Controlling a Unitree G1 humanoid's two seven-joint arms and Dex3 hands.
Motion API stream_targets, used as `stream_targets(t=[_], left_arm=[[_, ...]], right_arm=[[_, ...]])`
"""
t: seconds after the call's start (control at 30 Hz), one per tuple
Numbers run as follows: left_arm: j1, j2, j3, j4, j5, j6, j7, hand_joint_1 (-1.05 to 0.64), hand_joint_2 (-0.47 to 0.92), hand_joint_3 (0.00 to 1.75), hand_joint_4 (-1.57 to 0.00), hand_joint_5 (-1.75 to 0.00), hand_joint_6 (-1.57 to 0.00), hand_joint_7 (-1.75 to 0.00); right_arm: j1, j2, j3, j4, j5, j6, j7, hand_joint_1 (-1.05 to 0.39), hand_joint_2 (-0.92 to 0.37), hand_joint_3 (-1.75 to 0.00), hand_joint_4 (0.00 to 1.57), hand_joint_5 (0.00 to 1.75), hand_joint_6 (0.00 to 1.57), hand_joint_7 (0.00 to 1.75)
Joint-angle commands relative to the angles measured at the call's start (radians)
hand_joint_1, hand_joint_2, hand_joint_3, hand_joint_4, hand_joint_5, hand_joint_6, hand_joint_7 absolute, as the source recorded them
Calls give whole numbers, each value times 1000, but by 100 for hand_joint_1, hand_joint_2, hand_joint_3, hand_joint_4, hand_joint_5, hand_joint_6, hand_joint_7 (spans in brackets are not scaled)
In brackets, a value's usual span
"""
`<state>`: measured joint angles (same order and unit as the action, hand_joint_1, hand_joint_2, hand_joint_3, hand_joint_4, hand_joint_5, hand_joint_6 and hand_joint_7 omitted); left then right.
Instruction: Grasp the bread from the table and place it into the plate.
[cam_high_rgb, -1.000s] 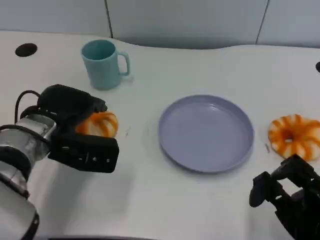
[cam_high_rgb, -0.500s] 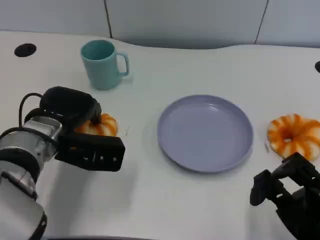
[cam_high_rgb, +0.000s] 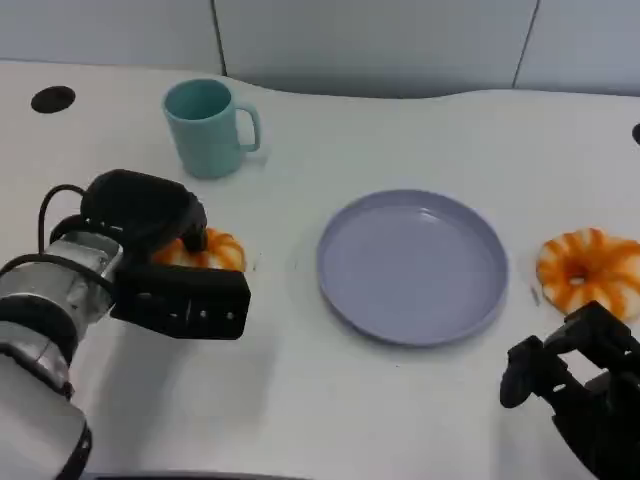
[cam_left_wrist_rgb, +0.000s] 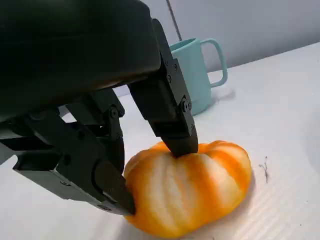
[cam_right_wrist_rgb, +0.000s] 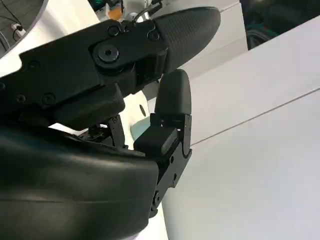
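An orange-and-white striped bread lies on the white table left of the lavender plate. My left hand sits over its near side and covers much of it. In the left wrist view black fingertips press on the top and the side of the bread, which still rests on the table. The plate has nothing on it. My right hand hangs near the table's front right edge, holding nothing, its fingers loosely bent and apart.
A teal mug stands behind the left bread, close to my left hand, and shows as the mug in the left wrist view. A second striped ring-shaped bread lies right of the plate, just beyond my right hand.
My left hand has moved slightly right and closed around the left bread, covering more of it than a second ago. The right hand has stayed put.
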<state>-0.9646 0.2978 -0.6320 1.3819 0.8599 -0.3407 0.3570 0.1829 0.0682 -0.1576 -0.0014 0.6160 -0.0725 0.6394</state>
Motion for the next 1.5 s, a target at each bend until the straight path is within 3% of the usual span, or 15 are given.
stream_targets(t=[0.03, 0.1, 0.13, 0.2, 0.27, 0.37, 0.43, 0.57, 0.67, 0.87, 1.5], left_arm=[[-49, 38, 8, -25, -3, -60, 111, 3, 59, 0, -99, -88, -133, -2], [-64, 46, 10, -32, -2, -80, 142, 2, 58, 0, -97, -90, -133, -1], [-76, 52, 11, -39, -2, -94, 164, -5, 60, 1, -97, -103, -135, -2], [-103, 65, 16, -55, -5, -138, 203, -9, 61, 1, -95, -111, -136, -2], [-119, 69, 15, -60, -4, -161, 218, -13, 63, 1, -99, -93, -137, -2], [-133, 70, 13, -64, -6, -185, 226, -15, 64, 1, -101, -85, -137, -2], [-145, 71, 14, -72, -9, -208, 228, -17, 65, 1, -115, -62, -137, -1], [-157, 65, 15, -82, -11, -235, 229, -18, 65, 0, -121, -52, -137, -1], [-172, 57, 16, -95, -14, -264, 228, -16, 60, 0, -136, -27, -139, -1], [-179, 47, 14, -95, -12, -265, 219, -14, 57, 0, -142, -15, -140, -1], [-178, 31, -15, -95, 6, -247, 227, -14, 56, 0, -150, -8, -141, 0]], right_arm=[[-12, -14, -18, 4, 18, -2, 2, -57, -92, -6, 58, 174, 69, 122], [-12, -13, -19, 1, 12, -5, -8, -57, -92, -6, 58, 174, 69, 122], [-12, -12, -21, -2, 8, -6, -16, -57, -92, -6, 58, 174, 69, 123], [-14, -10, -21, -3, 5, -7, -26, -57, -92, -5, 59, 174, 70, 123], [-21, -10, -22, 5, 7, -10, -23, -57, -92, -6, 60, 172, 69, 123], [-24, -10, -21, 6, 5, -11, -23, -57, -92, -6, 61, 172, 69, 123], [-24, -11, -20, 4, 1, -11, -26, -57, -92, -7, 61, 172, 69, 123], [-29, -10, -20, 8, 1, -10, -26, -57, -92, -7, 60, 172, 69, 123], [-36, -7, -20, 15, 2, -9, -27, -58, -92, -5, 62, 170, 70, 122], [-35, -5, -18, 13, 0, -8, -30, -58, -92, -4, 62, 170, 70, 121], [-32, -5, -13, 12, 1, -22, -20, -57, -92, -6, 60, 171, 69, 122]])
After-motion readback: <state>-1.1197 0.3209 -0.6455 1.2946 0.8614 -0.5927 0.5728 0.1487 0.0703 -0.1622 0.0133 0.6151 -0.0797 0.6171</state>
